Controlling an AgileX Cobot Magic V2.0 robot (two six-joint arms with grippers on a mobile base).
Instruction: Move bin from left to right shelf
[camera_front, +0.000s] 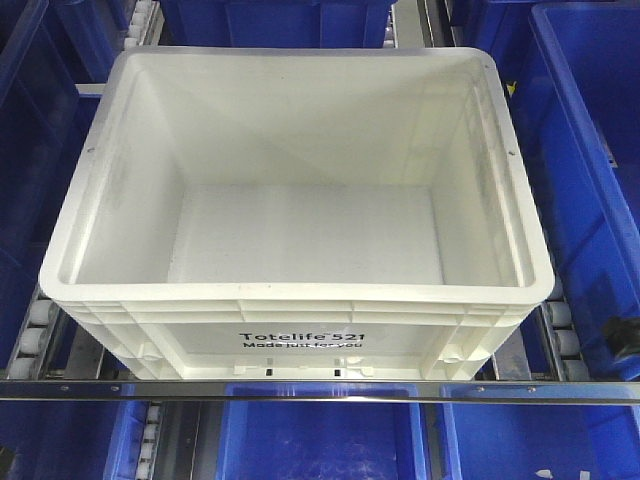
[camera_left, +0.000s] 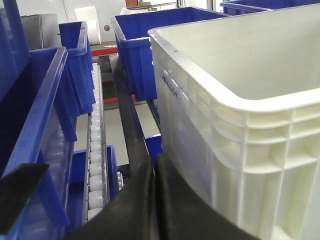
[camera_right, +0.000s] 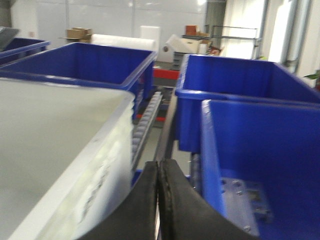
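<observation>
We see the white bin (camera_front: 296, 215) filling the frame's centre on roller rails, blue bins (camera_front: 590, 180) flanking it. Our left gripper (camera_left: 156, 200) and right gripper (camera_right: 158, 200) sit pressed closed, empty, beside its walls, probably to brace it.

At the top of the right wrist view a white wall (camera_right: 100, 15) runs behind the shelving, lit brightly from above. Cardboard boxes (camera_right: 79, 33) sit at upper left, a white roll (camera_right: 120, 41) beside them. Upper right, a metal rack (camera_right: 240, 37) stands by pale vertical pipes (camera_right: 290, 30). In the left wrist view, a grey panel (camera_left: 37, 30) shows at upper left.
</observation>
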